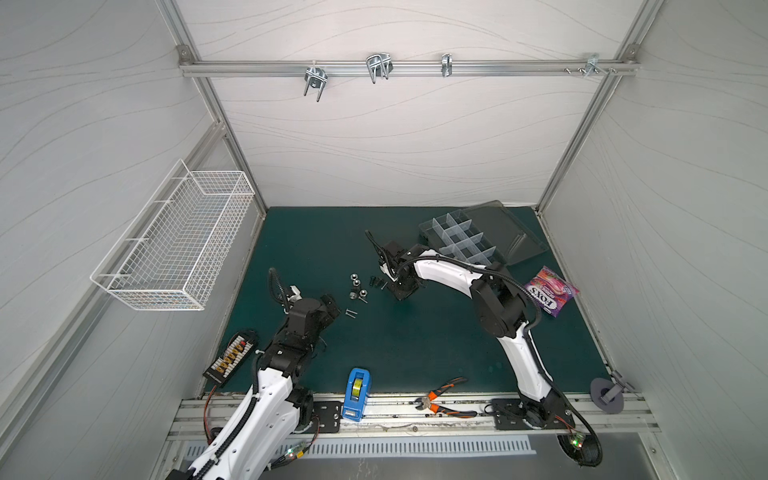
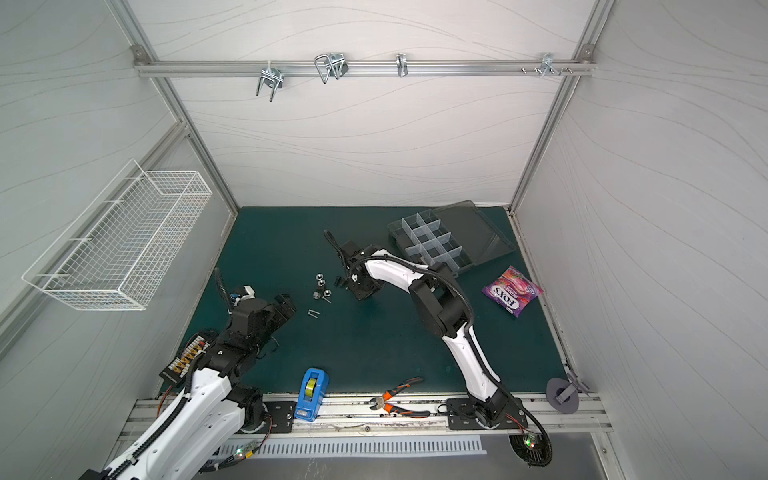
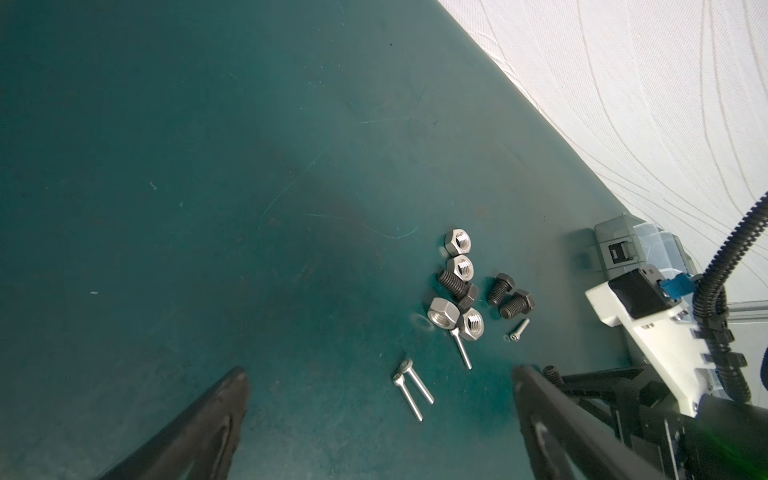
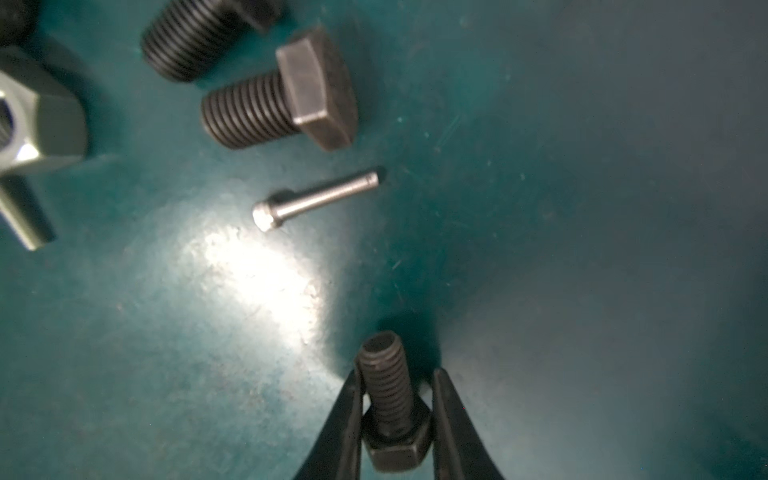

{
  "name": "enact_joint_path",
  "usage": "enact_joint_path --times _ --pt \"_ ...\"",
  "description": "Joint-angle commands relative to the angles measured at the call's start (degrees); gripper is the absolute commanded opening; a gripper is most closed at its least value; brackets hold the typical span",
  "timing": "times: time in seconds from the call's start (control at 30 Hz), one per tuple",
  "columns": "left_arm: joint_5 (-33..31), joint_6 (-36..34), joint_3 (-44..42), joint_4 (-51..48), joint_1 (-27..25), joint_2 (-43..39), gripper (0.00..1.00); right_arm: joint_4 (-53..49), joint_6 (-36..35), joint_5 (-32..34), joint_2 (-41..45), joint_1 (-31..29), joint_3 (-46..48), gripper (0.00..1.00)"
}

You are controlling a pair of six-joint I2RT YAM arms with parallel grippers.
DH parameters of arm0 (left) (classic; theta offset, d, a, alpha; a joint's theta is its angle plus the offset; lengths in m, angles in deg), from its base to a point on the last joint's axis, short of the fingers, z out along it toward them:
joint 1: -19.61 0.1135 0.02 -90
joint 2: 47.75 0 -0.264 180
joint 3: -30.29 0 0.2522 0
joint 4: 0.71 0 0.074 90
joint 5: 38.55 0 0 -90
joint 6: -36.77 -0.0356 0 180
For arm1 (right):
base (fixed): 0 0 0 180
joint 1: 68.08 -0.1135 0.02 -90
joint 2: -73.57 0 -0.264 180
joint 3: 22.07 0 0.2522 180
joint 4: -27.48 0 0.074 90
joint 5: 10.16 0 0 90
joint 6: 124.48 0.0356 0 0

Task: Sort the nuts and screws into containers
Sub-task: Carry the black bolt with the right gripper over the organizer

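A small black hex-head bolt (image 4: 390, 419) lies on the teal surface (image 4: 582, 249), closest to the right wrist lens. The right gripper (image 4: 397, 374) is narrowed onto it, both jaws against the flats of its head. Being stiff, light steel, it should not deform but could pivot or slip. The flat head looks a sounder hold than the round thread. The left gripper (image 3: 380, 374) gapes wide and empty near two thin silver screws (image 3: 409, 390). The clear grey divided organizer box (image 1: 459, 239) sits at the back right of the surface, its compartments apparently empty.
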Motion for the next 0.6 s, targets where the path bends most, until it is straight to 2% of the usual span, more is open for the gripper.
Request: enact_joint_path --times 0.0,0.27,0.57 --pt "-0.66 0.19 2.99 1.79 -0.06 0.31 1.0 -3.82 0.23 0.4 3.25 -0.15 0.48 0.02" --pt "0.02 0.07 3.57 2.6 -0.06 1.92 1.0 -3.03 0.59 2.62 7.17 5.56 -2.96 0.0" --pt "0.69 -0.6 4.44 2.86 -0.06 3.1 1.0 -1.68 1.42 1.98 3.94 16.59 -11.75 0.0"
